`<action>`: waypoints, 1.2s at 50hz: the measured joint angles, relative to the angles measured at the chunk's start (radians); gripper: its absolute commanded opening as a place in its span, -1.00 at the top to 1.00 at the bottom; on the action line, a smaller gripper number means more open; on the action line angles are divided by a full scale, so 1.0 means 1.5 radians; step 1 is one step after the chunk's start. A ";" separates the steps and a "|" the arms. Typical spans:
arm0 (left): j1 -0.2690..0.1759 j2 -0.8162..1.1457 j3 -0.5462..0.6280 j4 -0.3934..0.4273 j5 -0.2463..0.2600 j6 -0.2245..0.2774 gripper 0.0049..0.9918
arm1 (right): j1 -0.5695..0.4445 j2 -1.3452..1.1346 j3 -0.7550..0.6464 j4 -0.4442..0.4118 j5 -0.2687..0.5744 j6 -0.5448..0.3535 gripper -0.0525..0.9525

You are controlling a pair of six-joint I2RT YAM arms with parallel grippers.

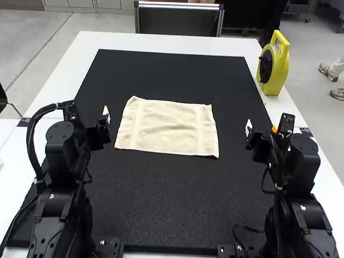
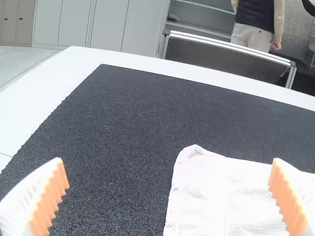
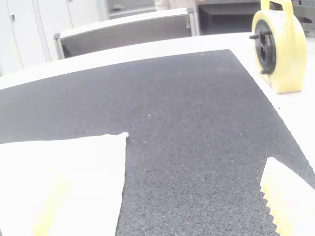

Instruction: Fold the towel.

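The left arm (image 1: 60, 180) is standing bent at the high view's left, and its two-finger gripper (image 1: 99, 133) is pointing forward, the white ribbed fingers with orange pads (image 2: 50, 199) spreading wide in the left wrist view. At the right, the right arm (image 1: 303, 180) is mirroring that bent pose, its own ribbed gripper (image 1: 261, 132) also facing forward and gaping widely.
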State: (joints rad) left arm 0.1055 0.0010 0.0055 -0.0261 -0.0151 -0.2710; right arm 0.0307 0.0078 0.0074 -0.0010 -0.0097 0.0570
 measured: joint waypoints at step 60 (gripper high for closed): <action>-0.002 0.000 0.000 0.061 0.001 0.201 -0.93 | 0.005 0.000 0.000 0.054 -0.032 -0.094 -0.92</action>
State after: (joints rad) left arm 0.1032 0.0010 0.0055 0.0654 -0.0143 0.0311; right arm 0.0380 0.0082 0.0071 0.0799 -0.0574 -0.0841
